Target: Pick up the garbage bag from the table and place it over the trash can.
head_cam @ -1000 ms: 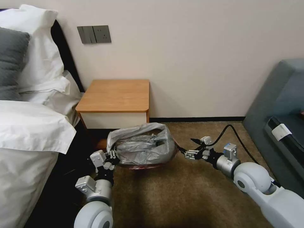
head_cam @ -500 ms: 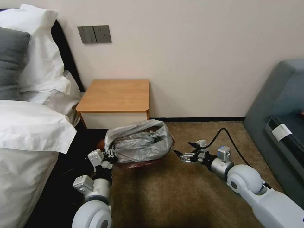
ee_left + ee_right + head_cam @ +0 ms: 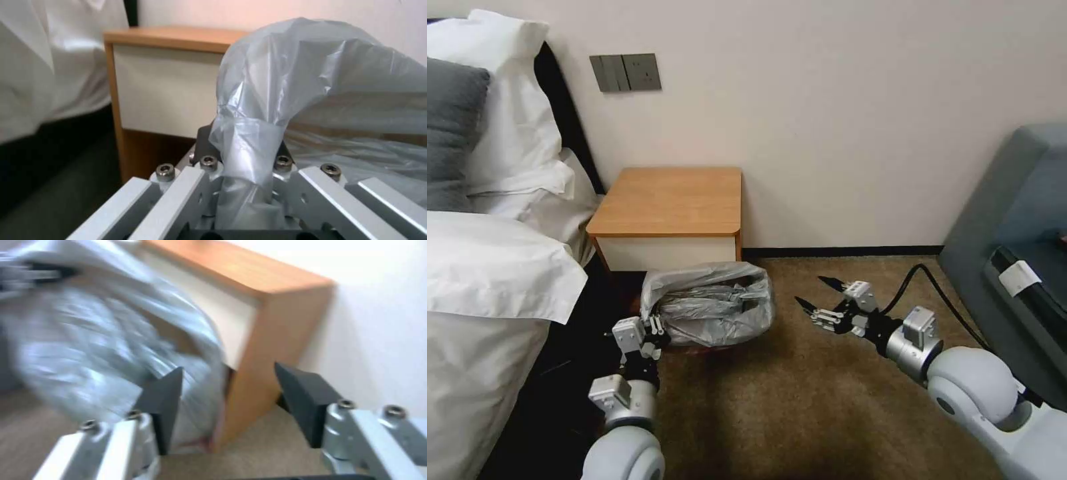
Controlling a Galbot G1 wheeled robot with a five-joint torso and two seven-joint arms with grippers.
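Garbage bag [image 3: 710, 303] sits draped over the trash can [image 3: 720, 345] on the carpet, just in front of the table [image 3: 670, 200]; only a thin strip of the can shows under the plastic. Table top is bare.

Handling, my read: thin film, near weightless, floppy, slippery, tears if yanked. Holds no shape, so a pinch on a bunched edge is the only reliable grab; flat film would slide out.

Left gripper [image 3: 652, 331] sits at the bag's left side. Wrist view confirms it: fingers clamped on a twisted rope of bag plastic [image 3: 249, 156].

Right gripper [image 3: 820, 298] hangs to the right of the bag, apart from it, jaws spread wide, holding nothing. Its wrist view has the fingers [image 3: 162, 400] aimed at the bag's right side and the table's corner.
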